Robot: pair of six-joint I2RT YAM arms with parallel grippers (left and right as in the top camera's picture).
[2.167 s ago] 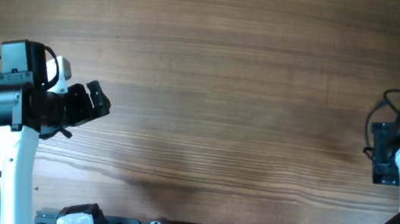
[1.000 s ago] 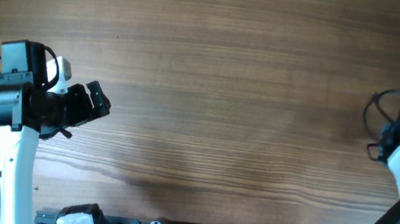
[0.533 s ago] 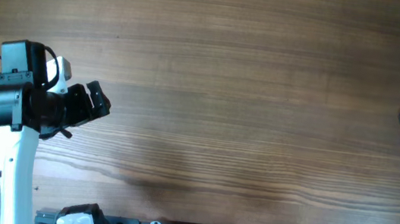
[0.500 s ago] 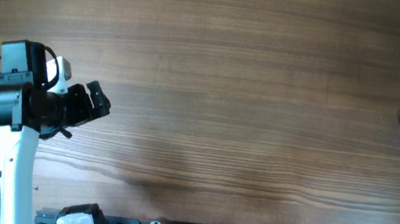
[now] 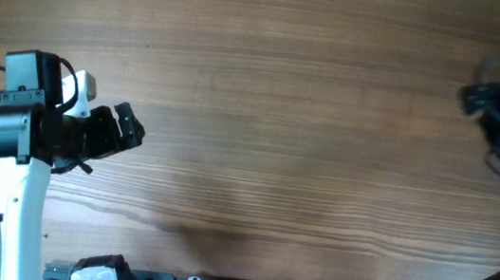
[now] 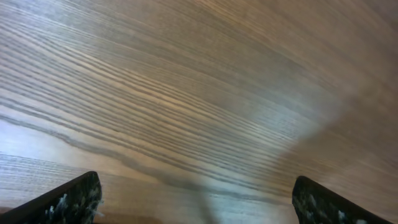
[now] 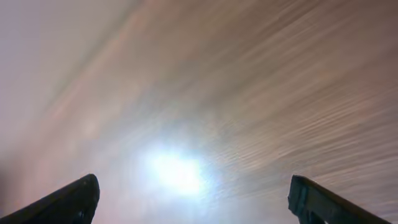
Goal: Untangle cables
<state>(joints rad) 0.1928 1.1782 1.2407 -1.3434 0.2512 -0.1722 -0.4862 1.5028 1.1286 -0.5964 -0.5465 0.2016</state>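
Left wrist, left jaws spread over wooden table, right jaws spread wide too.

Even, soft light lies on the table in the overhead view, with one faint dim patch low in the middle. There the right gripper is smeared with blur. The left wrist view shows sharp wood grain, crossed by a soft diagonal shadow at right. The right wrist view is blurred and streaked throughout, washed pale at upper left, with a white glare spot left of centre.
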